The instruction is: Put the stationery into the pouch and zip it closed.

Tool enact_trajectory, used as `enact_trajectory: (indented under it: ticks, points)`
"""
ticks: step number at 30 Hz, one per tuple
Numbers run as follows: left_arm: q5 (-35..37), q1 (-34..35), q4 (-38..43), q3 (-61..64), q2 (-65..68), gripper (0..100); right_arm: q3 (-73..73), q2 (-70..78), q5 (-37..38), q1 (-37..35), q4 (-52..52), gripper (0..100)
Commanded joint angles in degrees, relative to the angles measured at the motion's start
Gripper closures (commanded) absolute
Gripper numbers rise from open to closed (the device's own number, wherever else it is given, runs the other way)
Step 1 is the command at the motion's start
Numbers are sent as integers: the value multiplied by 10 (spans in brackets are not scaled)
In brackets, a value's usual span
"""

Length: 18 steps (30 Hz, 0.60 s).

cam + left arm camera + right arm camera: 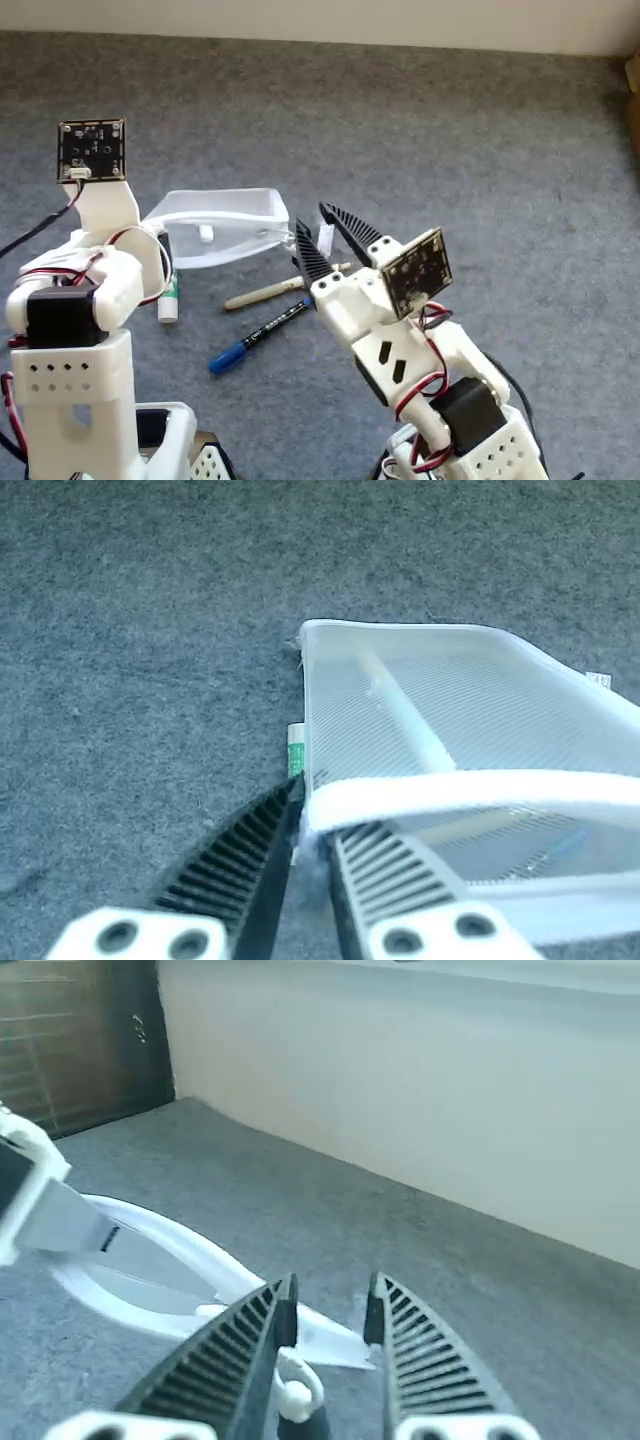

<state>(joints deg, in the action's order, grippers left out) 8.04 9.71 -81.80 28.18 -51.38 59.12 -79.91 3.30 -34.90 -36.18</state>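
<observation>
While the left tool [312, 815] clamps the rim of the mesh pouch [222, 228], left of the carpet's [480, 150] middle, a beige pen [262, 294] and a blue marker [258, 337] lie just beside it, and the right tool [332, 1285], jaws apart, hangs by what seems its zip pull [297, 1388].

**Three views, one shared spot**

The high view looked down over the whole tabletop [480, 130] from farthest off. The left wrist view sat close over the pouch [480, 695], facing down. The right wrist view faced nearly level toward a wall [450, 1090], sharing that pouch.
</observation>
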Motion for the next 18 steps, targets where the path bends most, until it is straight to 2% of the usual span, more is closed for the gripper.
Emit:
enact_trajectory:
  ticks: [1,6,11,18]
  points:
    - [5,48,2,-36,-6,993,-41,-12,-4,29,-17,887]
    - [4,79,1,-36,-6,993,-50,39,-6,42,-43,887]
    - [4,107,3,-32,-6,993,-127,191,-61,77,-88,887]
    - [2,116,0,-30,-6,993,-255,405,-106,80,-170,887]
